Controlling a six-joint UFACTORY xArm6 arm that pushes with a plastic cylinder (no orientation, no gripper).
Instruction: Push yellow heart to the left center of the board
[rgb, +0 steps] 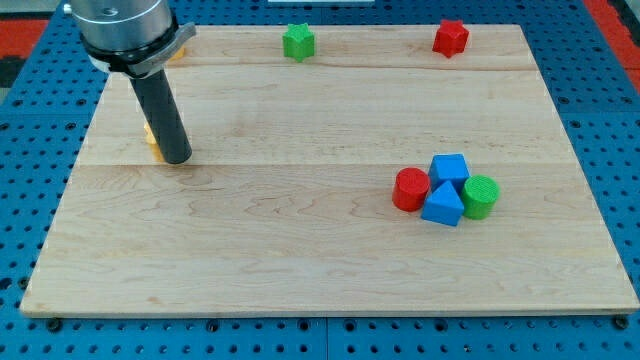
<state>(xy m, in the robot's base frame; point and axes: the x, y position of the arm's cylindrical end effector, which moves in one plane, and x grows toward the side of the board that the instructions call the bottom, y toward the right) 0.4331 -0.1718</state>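
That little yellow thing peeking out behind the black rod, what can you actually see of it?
Only a sliver of the yellow block shows, a yellow-orange edge on the rod's left side, near the left edge of the wooden board. The rod hides the rest, so its heart shape cannot be made out. It lies flat on the board. My tip sits right beside it, to its right and slightly lower; contact looks likely but is not certain.
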